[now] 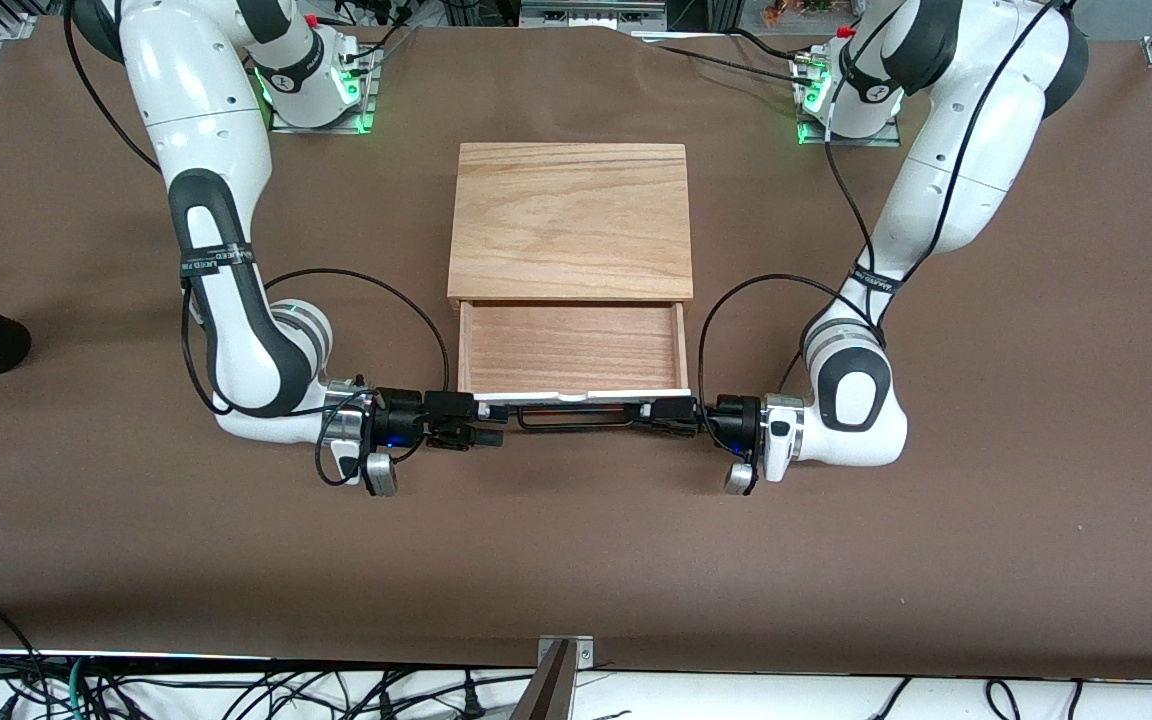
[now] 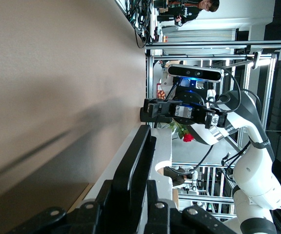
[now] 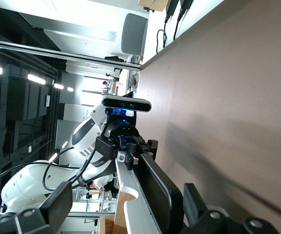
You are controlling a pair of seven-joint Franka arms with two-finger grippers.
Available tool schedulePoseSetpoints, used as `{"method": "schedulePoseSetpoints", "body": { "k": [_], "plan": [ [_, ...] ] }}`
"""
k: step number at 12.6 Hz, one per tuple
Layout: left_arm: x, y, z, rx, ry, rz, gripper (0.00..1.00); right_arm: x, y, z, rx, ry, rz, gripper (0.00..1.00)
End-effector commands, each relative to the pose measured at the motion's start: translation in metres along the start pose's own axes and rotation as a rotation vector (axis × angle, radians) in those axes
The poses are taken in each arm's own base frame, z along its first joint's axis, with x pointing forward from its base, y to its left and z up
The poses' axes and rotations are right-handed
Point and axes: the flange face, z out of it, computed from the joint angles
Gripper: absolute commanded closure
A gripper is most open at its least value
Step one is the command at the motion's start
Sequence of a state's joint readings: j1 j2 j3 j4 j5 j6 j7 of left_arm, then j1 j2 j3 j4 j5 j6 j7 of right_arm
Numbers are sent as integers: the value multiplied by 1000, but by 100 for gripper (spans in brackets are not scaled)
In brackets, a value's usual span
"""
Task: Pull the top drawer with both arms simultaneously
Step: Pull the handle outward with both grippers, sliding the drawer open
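**Drawer pulled out, both grippers at handle**

Brown table (image 1: 576, 560) carries an oak cabinet (image 1: 570, 220). Cables (image 1: 236, 695) hang along its edge nearest the front camera. The top drawer (image 1: 572, 348) stands out from the cabinet front. Right gripper (image 1: 481, 420) is released, fingers spread about the handle (image 1: 576, 417). Left gripper (image 1: 658, 415) is releasing the handle's other end.

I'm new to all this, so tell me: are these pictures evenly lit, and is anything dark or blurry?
Front view: even overhead light, with soft shadows under both arms on the brown table. Left wrist view: the left gripper is a dark, soft foreground mass on the top drawer handle. Right wrist view: ceiling lights glare brightly; the right gripper is dim.
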State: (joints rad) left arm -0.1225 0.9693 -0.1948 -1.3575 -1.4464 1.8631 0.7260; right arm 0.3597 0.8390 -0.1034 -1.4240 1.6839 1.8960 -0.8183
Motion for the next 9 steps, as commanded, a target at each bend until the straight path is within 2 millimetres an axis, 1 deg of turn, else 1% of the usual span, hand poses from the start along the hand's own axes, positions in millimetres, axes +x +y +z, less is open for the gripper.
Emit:
{"method": "schedulePoseSetpoints", "body": {
  "k": [1,3,4,6,7,9],
  "plan": [
    [5,4,7,5,-11,2,48,3,-9,-4,11,-2,-3,0],
    [5,4,7,6,-10,0,24,3,-10,-5,-2,-14,-11,0],
    [6,4,6,7,-9,5,0,2,-8,-5,-6,-18,-14,0],
    [6,6,6,7,-7,5,0,4,-9,-7,-8,-17,-15,0],
    [6,5,5,10,-7,3,0,8,-12,-12,-27,-27,-35,0],
    [7,8,5,8,-6,8,0,12,-16,-19,-108,-93,-96,0]
  ]
}}
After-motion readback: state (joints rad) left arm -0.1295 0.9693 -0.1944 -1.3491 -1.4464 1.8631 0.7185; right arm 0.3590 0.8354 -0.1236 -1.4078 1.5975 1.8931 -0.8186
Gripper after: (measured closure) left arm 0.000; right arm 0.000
